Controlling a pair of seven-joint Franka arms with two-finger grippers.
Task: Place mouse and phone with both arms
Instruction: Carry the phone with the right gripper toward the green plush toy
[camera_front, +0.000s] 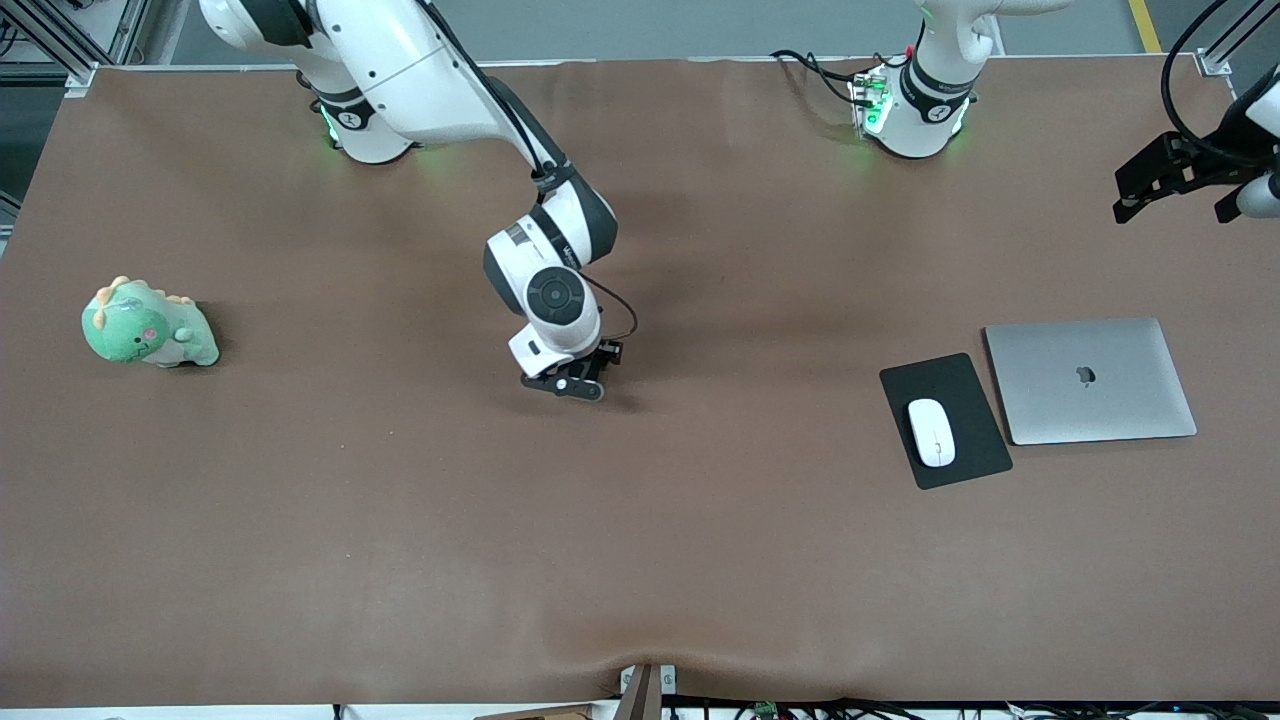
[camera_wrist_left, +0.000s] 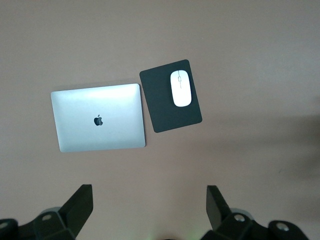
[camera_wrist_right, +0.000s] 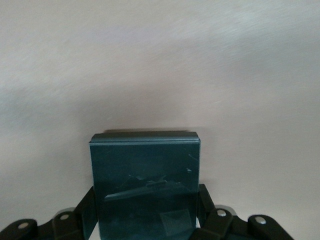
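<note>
Across the brown table (camera_front: 400, 520) I see both arms: my right arm reaches to mid-table, my left one waits up at its own end. Well below the left gripper (camera_wrist_left: 150, 210), whose fingers are spread wide with nothing between them, lies a closed silver laptop (camera_wrist_left: 98, 124), and just beside it a black mouse pad (camera_wrist_left: 162, 107) carrying the white mouse (camera_wrist_left: 180, 88). A green plush dinosaur (camera_front: 148, 325) sits well apart from the right gripper (camera_front: 570, 383), toward that arm's end. The right gripper is low over the table, pinching the dark phone (camera_wrist_right: 145, 185) between its fingers (camera_wrist_right: 206, 200).
</note>
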